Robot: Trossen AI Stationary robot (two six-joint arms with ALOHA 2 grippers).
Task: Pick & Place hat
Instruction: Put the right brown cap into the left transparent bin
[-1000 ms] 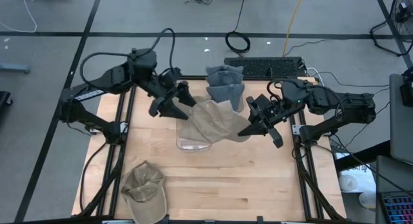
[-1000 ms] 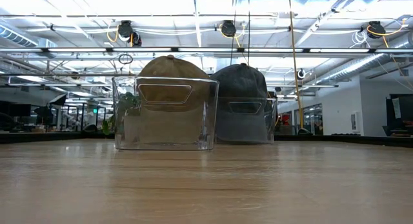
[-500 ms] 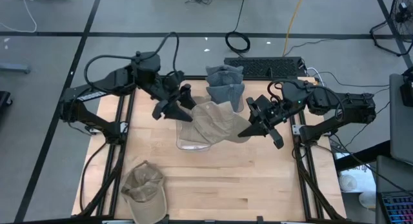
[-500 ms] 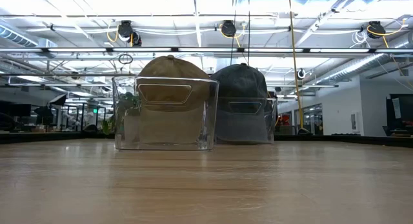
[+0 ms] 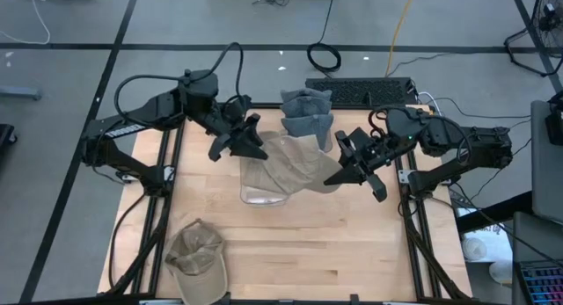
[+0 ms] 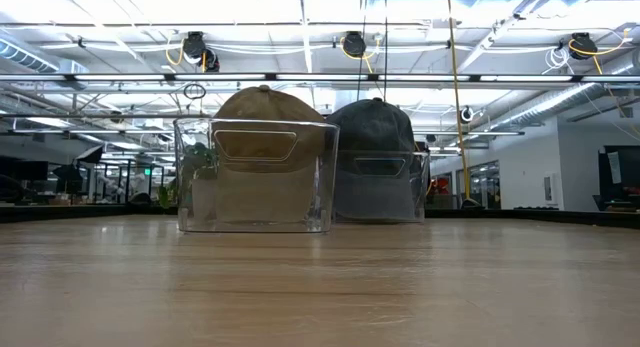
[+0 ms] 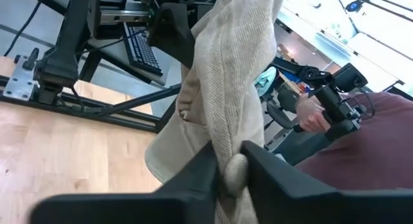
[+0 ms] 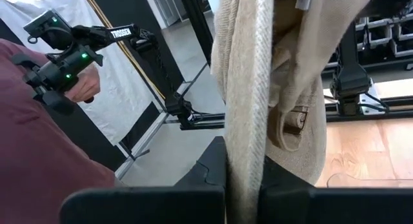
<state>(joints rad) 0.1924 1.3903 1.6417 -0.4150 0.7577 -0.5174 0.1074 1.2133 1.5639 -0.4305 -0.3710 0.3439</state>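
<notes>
Left gripper (image 5: 249,145): clamped on the left rim of the tan hat (image 5: 295,164) — the left wrist view shows the fabric pinched between its fingers (image 7: 193,175).
Right gripper (image 5: 347,171): clamped on the hat's opposite, right rim, the cloth running up between its fingers (image 8: 210,169).
Hat relative to grippers: stretched between the two, long axis running left to right across the bench, neither arm nearer than the other.
Hat position: over the clear bin (image 5: 264,192) in the middle of the bench, toward the far edge — in the low view another tan hat's crown (image 6: 265,112) shows above the bin's rim.
Likely next move: releasing the right rim while the left gripper keeps hold of the hat.
Neighbours: grey hat (image 5: 306,116) on a second bin just behind, at the far edge, close to the left gripper's path; another cap (image 5: 197,252) near the front-left corner, well apart.
</notes>
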